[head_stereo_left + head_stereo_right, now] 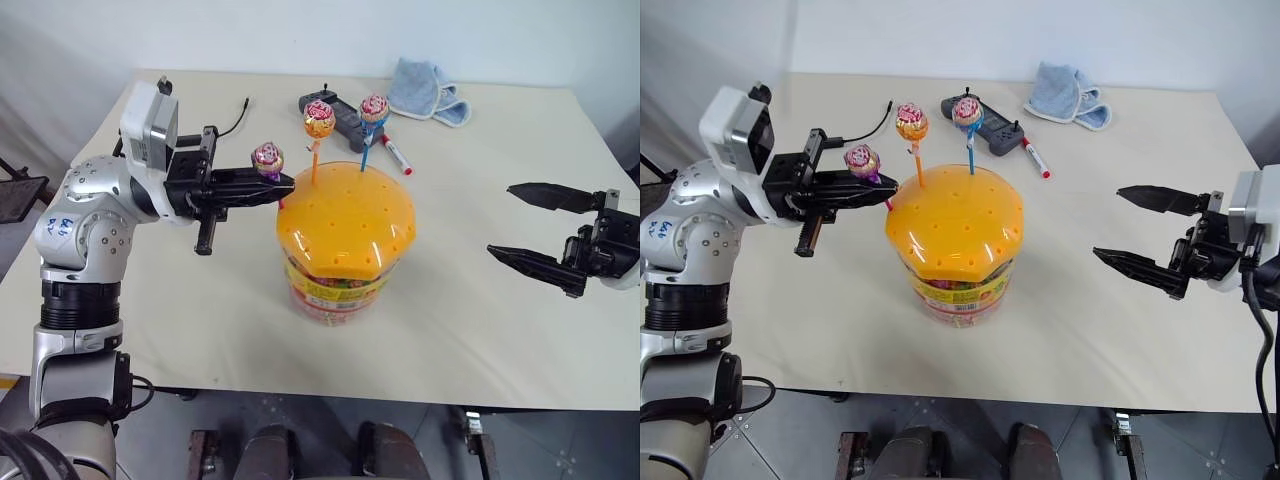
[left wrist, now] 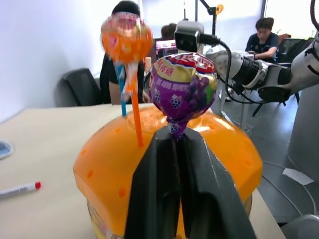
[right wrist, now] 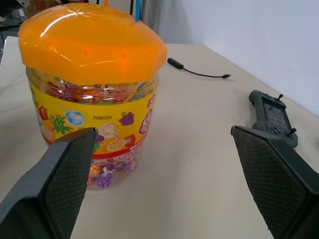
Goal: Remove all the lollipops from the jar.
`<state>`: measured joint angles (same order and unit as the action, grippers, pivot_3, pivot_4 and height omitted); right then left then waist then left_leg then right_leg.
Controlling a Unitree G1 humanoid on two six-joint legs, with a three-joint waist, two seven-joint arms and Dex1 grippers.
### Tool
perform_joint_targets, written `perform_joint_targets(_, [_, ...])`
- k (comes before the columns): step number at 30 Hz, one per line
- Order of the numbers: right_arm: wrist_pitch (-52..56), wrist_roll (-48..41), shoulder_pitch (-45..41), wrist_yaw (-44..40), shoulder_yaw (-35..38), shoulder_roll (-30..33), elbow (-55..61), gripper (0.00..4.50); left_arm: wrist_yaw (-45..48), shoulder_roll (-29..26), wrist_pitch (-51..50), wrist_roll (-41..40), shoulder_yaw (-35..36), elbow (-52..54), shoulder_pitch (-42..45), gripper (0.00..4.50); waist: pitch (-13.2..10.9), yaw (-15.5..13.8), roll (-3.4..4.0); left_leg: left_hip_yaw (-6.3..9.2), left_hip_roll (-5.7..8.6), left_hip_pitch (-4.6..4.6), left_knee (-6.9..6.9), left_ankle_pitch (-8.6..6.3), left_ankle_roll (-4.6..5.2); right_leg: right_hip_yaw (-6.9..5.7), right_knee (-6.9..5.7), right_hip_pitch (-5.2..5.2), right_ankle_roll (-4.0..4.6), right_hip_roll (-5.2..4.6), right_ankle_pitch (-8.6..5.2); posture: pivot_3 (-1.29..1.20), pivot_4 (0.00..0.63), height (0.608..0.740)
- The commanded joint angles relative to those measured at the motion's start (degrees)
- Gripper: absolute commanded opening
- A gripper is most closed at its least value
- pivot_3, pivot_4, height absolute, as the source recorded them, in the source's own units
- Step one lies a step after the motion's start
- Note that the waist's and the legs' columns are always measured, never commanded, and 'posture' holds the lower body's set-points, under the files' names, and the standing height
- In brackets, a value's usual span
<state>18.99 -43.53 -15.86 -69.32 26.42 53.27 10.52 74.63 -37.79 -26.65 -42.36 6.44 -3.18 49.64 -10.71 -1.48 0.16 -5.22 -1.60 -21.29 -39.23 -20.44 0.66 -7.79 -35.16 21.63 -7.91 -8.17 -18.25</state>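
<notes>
Lollipops: purple lollipop [image 1: 267, 157] clamped at stick by left end effector [image 1: 283, 184], ready for lifting from jar [image 1: 344, 240] lid holes, mid-desk [image 1: 480, 320]. Orange lollipop [image 1: 319, 121], blue lollipop [image 1: 373, 109] upright behind. Right end effector [image 1: 530, 227] spread wide, idle beside jar.

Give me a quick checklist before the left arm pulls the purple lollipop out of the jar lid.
1. Left gripper shut on the purple lollipop, fingers pinching just under the candy: ok.
2. Stick seated firmly between the fingers: cannot tell, the fingers hide it.
3. Orange lollipop and blue lollipop clear of the gripper, standing upright in the lid: ok.
4. Jar upright on the table: ok.
5. Jar steadied by the right gripper: not ok, it is open and apart from the jar.
</notes>
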Motion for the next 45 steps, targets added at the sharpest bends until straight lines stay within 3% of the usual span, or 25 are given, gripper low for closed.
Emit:
perform_joint_targets(1, [-1.66,0.4,-2.32,-0.73,0.48,0.65,-1.31,4.5,-2.27,0.54,0.6,-1.74,3.88,-1.14,4.17,0.05,0.0,-0.01,0.0,0.0,0.0,0.0,-0.01,0.0,0.0,-0.01,-0.03,0.0,0.0,0.0,0.0,0.0,0.15,0.74])
perform_joint_targets(7, [-2.68,1.55,-4.89,-2.67,-0.28,1.2,-4.47,4.5,-8.57,-2.51,-2.33,-0.02,5.99,-0.97,9.46,0.05,0.0,0.15,-0.01,0.01,0.0,0.0,-0.03,-0.01,0.01,0.0,-0.06,0.0,0.0,0.0,0.0,0.0,0.15,0.74])
perform_joint_targets(12, [-2.98,2.4,-5.93,-3.69,-0.87,1.32,-5.85,4.5,-21.45,-13.11,-14.94,5.84,5.87,1.27,8.63,0.05,-0.01,0.48,-0.02,0.0,-0.01,0.02,-0.02,-0.01,0.01,0.04,-0.17,0.08,0.0,0.0,0.0,0.0,0.15,0.74])
perform_joint_targets(15, [-3.08,2.96,-6.68,-4.32,-1.61,1.25,-6.73,4.5,-28.67,-18.32,-25.52,8.76,4.96,1.66,6.14,0.05,-0.01,0.45,-0.02,0.01,-0.02,0.05,0.0,-0.01,0.01,0.07,-0.22,0.08,0.0,0.0,0.0,0.0,0.15,0.74])
perform_joint_targets(19, [-3.69,4.14,-9.38,-4.93,-4.15,0.42,-8.54,4.5,-34.65,-24.87,-36.92,12.9,3.38,4.34,-3.88,0.05,-0.01,0.68,-0.01,-0.03,-0.01,0.13,0.04,-0.01,0.01,0.18,-0.28,0.11,0.01,-0.01,-0.01,0.0,0.15,0.74])
perform_joint_targets(25, [-4.49,5.19,-11.92,-5.74,-6.94,-0.71,-10.69,4.5,-39.08,-27.09,-47.34,16.42,-0.13,5.81,-13.69,0.05,-0.1,-0.04,-0.19,-0.06,-0.01,-0.09,-0.02,-0.01,0.01,0.22,-0.38,0.34,0.03,-0.01,-0.02,0.0,0.15,0.74])
perform_joint_targets(31, [-4.71,5.54,-12.59,-5.83,-7.91,-1.48,-11.07,4.5,-42.46,-25.46,-55.06,18.77,-2.81,0.95,-12.27,0.05,-0.11,0.1,-0.19,-0.11,0.01,-0.13,-0.02,-0.01,0.0,0.24,-0.4,0.41,0.03,-0.01,-0.02,0.0,0.15,0.74])
perform_joint_targets(34, [-4.53,5.53,-12.55,-5.76,-7.83,-1.56,-10.85,4.5,-42.49,-25.4,-56.5,18.7,-2.71,-0.71,-10.4,0.72,-0.1,0.15,-0.21,-0.21,0.0,-0.19,-0.01,-0.01,-0.01,0.25,-0.5,0.57,0.04,-0.01,-0.02,0.0,0.15,0.74])
perform_joint_targets(45, [-3.83,5.53,-11.58,-4.85,-6.78,-0.97,-9.66,4.5,-37.29,-30.48,-55.78,17.45,-5.52,3.01,-5.38,4.24,-0.11,0.16,-0.24,-0.39,0.0,-0.3,-0.02,-0.01,-0.01,0.37,-0.69,0.86,0.04,-0.02,-0.02,0.0,0.15,0.74])
